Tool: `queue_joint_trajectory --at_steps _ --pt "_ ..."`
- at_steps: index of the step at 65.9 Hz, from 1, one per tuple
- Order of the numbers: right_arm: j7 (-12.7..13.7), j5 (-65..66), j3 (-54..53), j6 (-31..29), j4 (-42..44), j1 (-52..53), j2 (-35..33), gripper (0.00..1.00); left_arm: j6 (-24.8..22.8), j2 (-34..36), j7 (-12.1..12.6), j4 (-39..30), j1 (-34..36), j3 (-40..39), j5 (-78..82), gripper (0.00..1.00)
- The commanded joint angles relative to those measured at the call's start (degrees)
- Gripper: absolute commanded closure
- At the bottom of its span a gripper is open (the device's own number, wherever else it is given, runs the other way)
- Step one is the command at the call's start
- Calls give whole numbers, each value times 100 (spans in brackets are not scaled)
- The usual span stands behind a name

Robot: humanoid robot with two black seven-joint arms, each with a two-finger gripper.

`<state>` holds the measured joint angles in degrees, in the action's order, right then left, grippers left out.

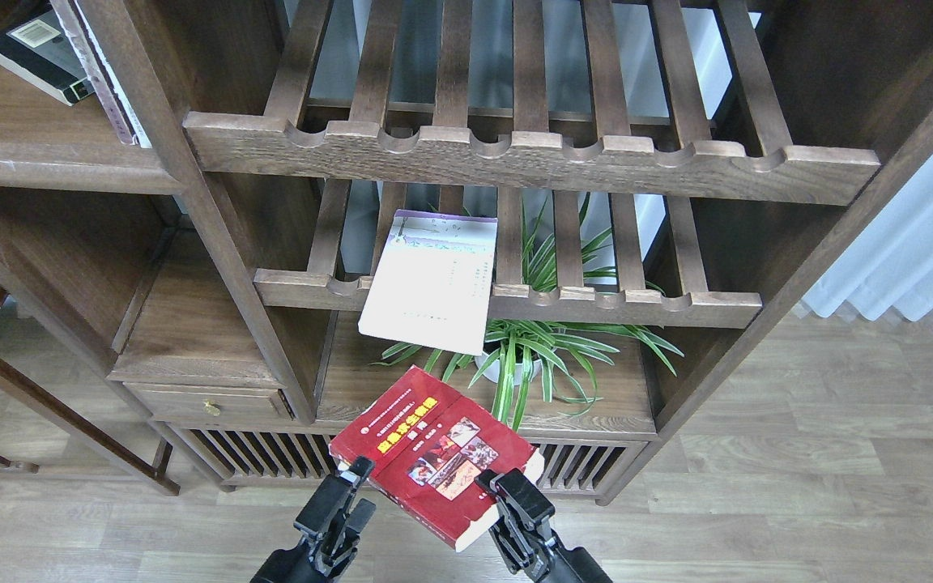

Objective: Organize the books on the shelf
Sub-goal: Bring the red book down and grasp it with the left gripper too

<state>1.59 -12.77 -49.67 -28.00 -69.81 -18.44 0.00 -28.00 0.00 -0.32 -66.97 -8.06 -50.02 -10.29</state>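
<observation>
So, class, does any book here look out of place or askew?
Yes. The white-lavender book lies tilted on the lower slatted rack, its corner overhanging the front rail above the plant.

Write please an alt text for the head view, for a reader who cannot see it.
A thick red book is held between the left tool and the right tool, in front of a dark wooden shelf unit. A white-lavender book lies overhanging a slatted rack, above a potted green plant.
</observation>
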Motion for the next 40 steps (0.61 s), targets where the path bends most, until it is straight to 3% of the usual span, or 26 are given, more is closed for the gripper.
queue_joint_trajectory --at_steps 1,21,31,34,40 --pt "8 11 116 0 -6 -2 0 78 0 0 -311 0 199 106 -52 0" --pt "8 20 133 0 -6 -11 0 78 0 0 -320 9 313 502 -61 12" --pt "8 20 124 0 -6 -11 0 78 0 0 -320 9 340 652 -69 30" --pt "8 20 116 0 -6 -11 0 78 0 0 -337 70 340 634 -131 43" --pt "8 20 116 0 -6 -11 0 78 0 0 -329 97 340 625 -315 51"
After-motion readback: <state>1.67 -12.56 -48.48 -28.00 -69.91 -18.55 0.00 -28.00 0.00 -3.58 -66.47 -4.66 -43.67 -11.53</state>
